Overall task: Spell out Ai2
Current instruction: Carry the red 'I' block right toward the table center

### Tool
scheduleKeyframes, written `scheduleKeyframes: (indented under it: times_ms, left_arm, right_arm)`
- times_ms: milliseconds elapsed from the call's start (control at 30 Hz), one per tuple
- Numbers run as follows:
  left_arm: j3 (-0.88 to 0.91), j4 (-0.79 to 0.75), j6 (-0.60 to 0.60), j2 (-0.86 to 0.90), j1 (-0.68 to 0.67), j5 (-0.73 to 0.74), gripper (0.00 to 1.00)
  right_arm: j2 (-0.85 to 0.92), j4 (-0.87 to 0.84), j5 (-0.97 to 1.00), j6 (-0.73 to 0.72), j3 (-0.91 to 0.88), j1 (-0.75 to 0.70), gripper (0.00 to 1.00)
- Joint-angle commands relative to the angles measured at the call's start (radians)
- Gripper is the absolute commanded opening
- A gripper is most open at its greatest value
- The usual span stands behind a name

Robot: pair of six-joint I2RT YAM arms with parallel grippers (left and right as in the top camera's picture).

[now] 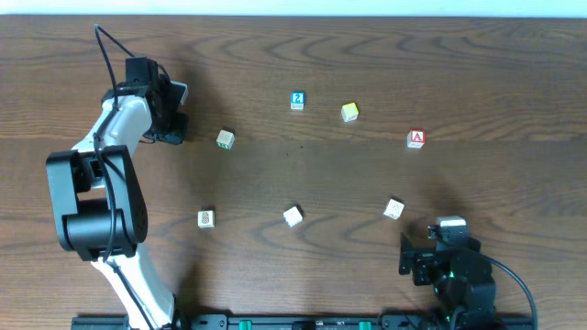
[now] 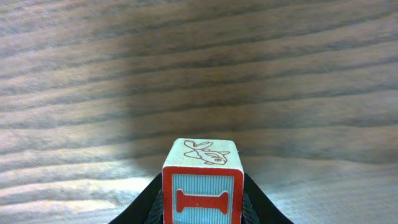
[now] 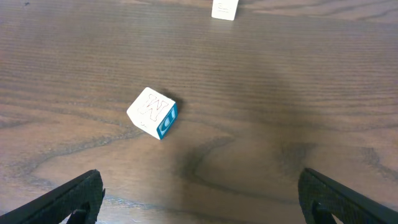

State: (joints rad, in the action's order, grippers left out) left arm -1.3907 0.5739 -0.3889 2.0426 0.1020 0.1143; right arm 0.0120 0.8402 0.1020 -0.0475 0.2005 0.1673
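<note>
My left gripper is at the far left of the table, shut on a wooden block with a red letter I on a blue striped face. The fingers hold it just above the wood. The overhead view hides this block. A blue 2 block lies at the far middle. A red A block lies to the right. My right gripper is open and empty at the near right. A white block with a blue side lies ahead of it, apart from the fingers.
Other loose blocks: a yellow-green one beside the 2 block, one right of my left gripper, two in the near row, and the white one near my right gripper.
</note>
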Motion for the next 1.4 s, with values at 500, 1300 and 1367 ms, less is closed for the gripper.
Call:
scheduleKeyframes:
  times_ms: [500,1300,1367]
  left_arm:
    - [-0.458,0.351,-0.508,0.014,-0.511,0.167,0.06]
    - [-0.456,0.349,-0.693,0.237,-0.592,0.167,0.06]
    - [-0.456,0.350,-0.702,0.249,-0.593,0.169,0.06]
  right_arm:
    - [-0.006,0.002,-0.001,0.011,-0.013,-0.007,0.99]
    - [-0.006,0.002,-0.001,0.011,-0.013,-0.007,0.99]
    - [-0.006,0.002,-0.001,0.011,-0.013,-0.007,0.99]
